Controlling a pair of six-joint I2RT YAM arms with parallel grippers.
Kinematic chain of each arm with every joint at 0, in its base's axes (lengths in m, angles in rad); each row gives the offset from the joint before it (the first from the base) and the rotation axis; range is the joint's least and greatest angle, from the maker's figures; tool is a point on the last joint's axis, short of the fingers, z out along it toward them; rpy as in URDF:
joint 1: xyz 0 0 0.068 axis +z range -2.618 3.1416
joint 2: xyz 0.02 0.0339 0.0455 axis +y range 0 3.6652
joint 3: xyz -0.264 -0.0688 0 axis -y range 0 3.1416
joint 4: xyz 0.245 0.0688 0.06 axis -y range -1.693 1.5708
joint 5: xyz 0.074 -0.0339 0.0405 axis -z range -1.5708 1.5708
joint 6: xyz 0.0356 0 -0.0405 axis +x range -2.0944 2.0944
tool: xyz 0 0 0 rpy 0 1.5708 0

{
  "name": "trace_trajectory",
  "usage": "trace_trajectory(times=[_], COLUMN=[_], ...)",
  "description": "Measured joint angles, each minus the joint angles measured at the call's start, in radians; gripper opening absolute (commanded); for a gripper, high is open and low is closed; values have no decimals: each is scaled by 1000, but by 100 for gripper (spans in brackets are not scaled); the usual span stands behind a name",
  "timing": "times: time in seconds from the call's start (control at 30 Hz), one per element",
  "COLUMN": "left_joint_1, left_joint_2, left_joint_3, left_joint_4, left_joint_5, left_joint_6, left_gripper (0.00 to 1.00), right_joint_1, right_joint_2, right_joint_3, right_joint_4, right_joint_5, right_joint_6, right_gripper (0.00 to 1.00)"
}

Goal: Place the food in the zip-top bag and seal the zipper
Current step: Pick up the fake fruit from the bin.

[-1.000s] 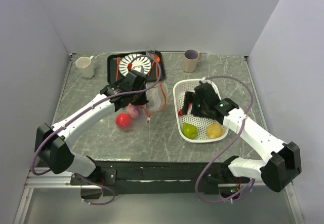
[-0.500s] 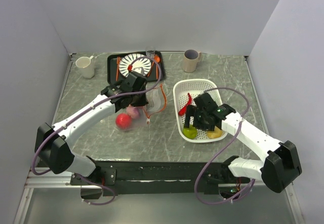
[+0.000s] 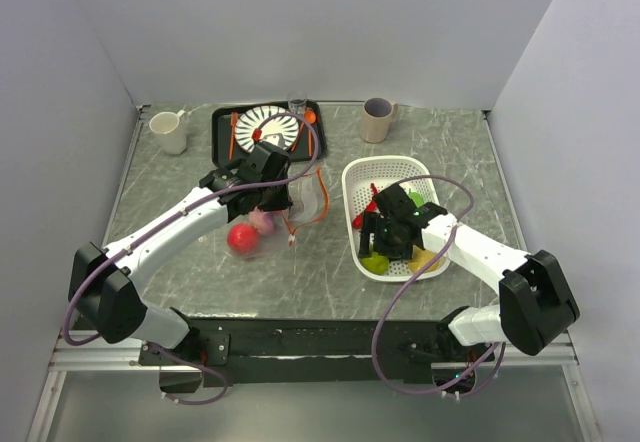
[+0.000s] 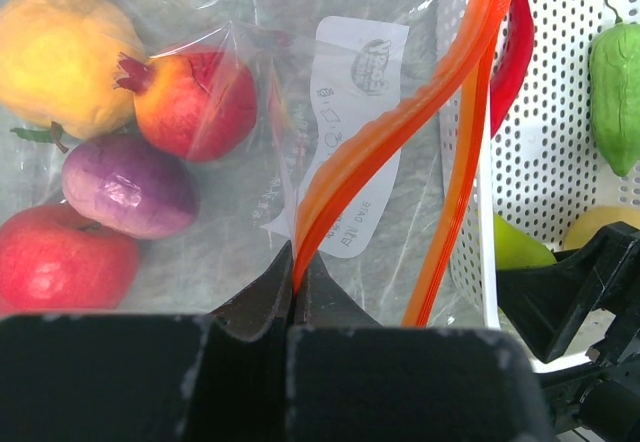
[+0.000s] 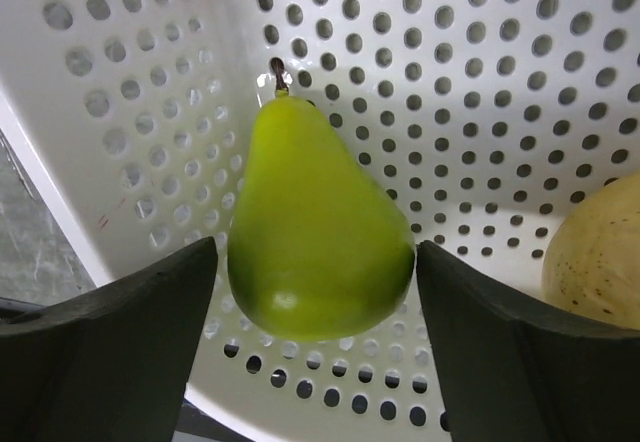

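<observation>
Across the grey surface [image 3: 330,287], left of centre in the top view: the zip-top bag [image 4: 250,162], clear, limp, crinkly, likely slithery, with four pieces of the food [image 4: 190,102] inside, yellow, pomegranate-red, purple and red. Mouth held up by the left claw [image 4: 298,284], clenched on the zipper [image 4: 400,127] at the lower edge of the left wrist view.

Right of centre, the white basket [image 3: 350,174]; farther up, a black tray [image 3: 222,134] and two mugs [image 3: 377,119], well apart from the work.

In the basket, the green pear [image 5: 310,232]: glossy, rigid, probably light, apt to squirt from a pinch. Best gripped across the wide belly. Right claw [image 5: 315,287] spread, one finger each side, not yet clamped. Near at right, a yellowish fruit [image 5: 600,252]; at left, the basket wall, crowding that finger.
</observation>
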Motion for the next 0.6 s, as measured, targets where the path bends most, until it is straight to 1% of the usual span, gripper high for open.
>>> trace_trajectory(times=[0.07, 0.13, 0.23, 0.3, 0.33, 0.37, 0.4, 0.47, 0.5, 0.57, 0.6], left_joint_1=[0, 0, 0, 0, 0, 0, 0, 0, 0, 0, 0], left_joint_2=[0, 0, 0, 0, 0, 0, 0, 0, 0, 0, 0], left_joint_3=[0, 0, 0, 0, 0, 0, 0, 0, 0, 0, 0], left_joint_4=[-2, -2, -2, -2, -2, -2, -2, -2, -2, -2, -2], left_joint_5=[0, 0, 0, 0, 0, 0, 0, 0, 0, 0, 0], left_joint_6=[0, 0, 0, 0, 0, 0, 0, 0, 0, 0, 0], left_gripper=[1, 1, 1, 1, 1, 1, 1, 1, 1, 1, 1], right_joint_1=[0, 0, 0, 0, 0, 0, 0, 0, 0, 0, 0], right_joint_2=[2, 5, 10, 11, 11, 11, 11, 11, 11, 11, 11], right_joint_3=[0, 0, 0, 0, 0, 0, 0, 0, 0, 0, 0], right_joint_4=[1, 1, 0, -2, -3, -4, -4, -3, -3, -3, -3], right_joint_5=[-3, -10, -16, -16, -16, -17, -16, -17, -17, -16, -15], right_joint_6=[-3, -7, -16, -20, -22, -23, -23, -25, -24, -25, -24], right_gripper=[92, 95, 98, 98, 96, 88, 84, 72, 63, 60, 55])
